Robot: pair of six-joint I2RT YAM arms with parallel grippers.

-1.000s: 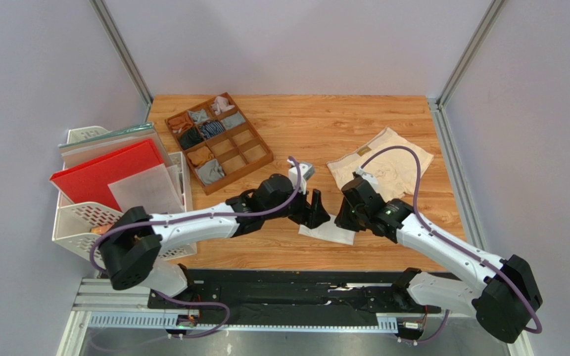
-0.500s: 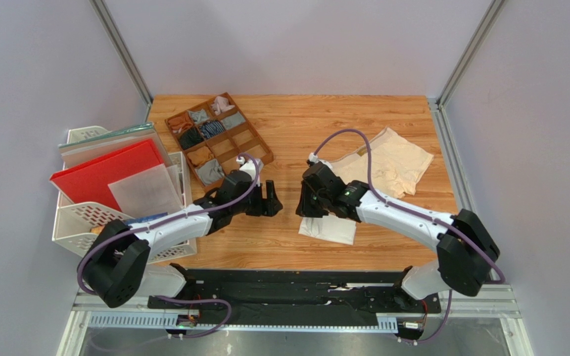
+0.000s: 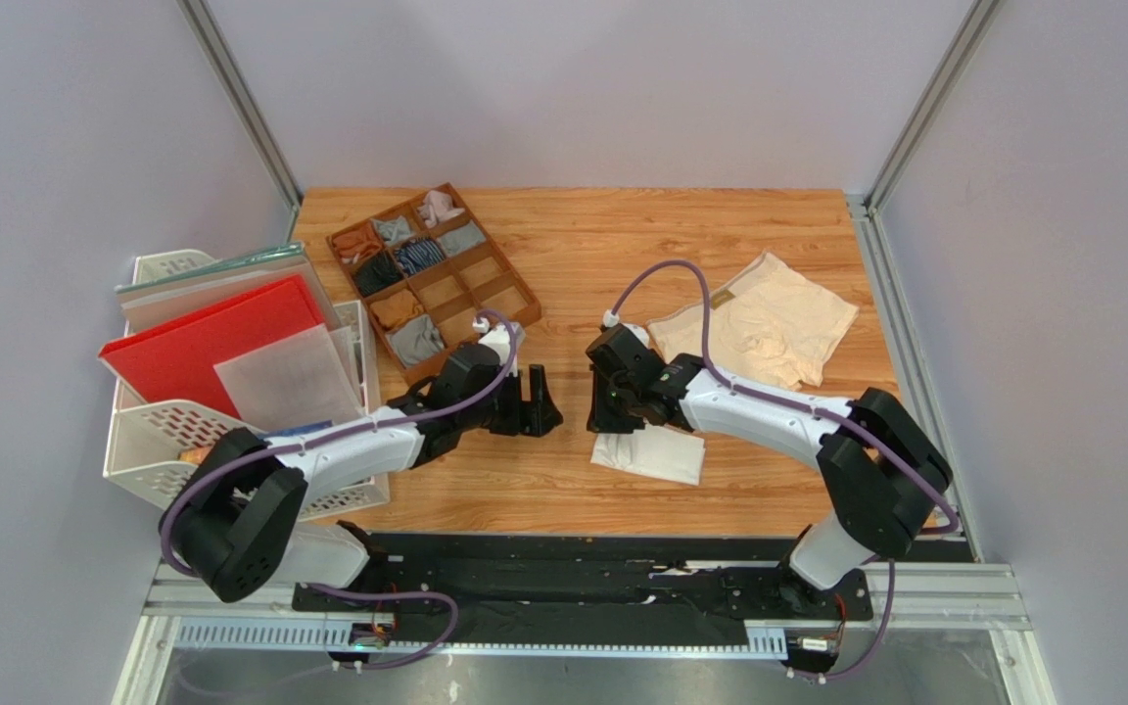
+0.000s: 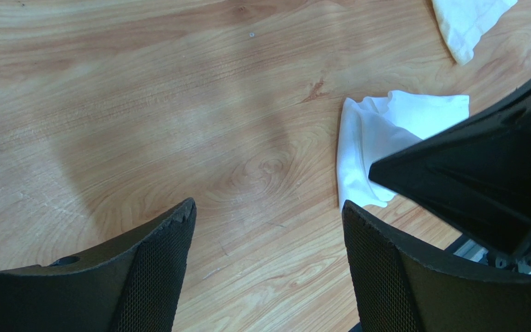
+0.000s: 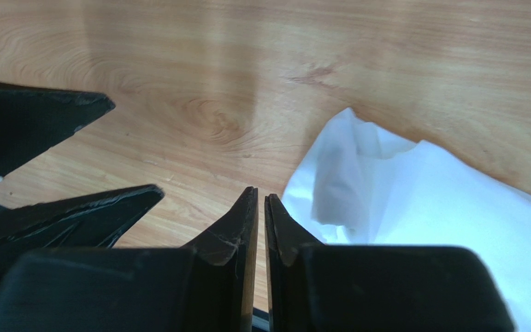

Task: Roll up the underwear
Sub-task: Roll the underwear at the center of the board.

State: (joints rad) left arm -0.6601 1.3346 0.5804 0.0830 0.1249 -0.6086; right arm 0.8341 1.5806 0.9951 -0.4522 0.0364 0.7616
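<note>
1. white briefs (image 3: 650,453) lie crumpled at 5 o'clock on the table (image 3: 600,250), cream briefs (image 3: 769,320) at 2 o'clock
2. wrist views alone show the left gripper (image 4: 268,211) spread wide, the right gripper (image 5: 261,197) pinched together, empty
3. both have shifted toward 9 o'clock since a second ago

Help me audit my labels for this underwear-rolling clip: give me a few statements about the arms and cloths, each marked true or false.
1. The left gripper is wide open over bare wood. True.
2. The right gripper clamps a fold of the white underwear. False: its fingers are nearly together on nothing, and the cloth lies beside them.
3. The cream-beige underwear lies spread out on the table, touched by neither gripper. True.
4. The white underwear sits in the divided wooden tray. False: it lies on the table, nearer the arms' bases, by the right gripper.
</note>
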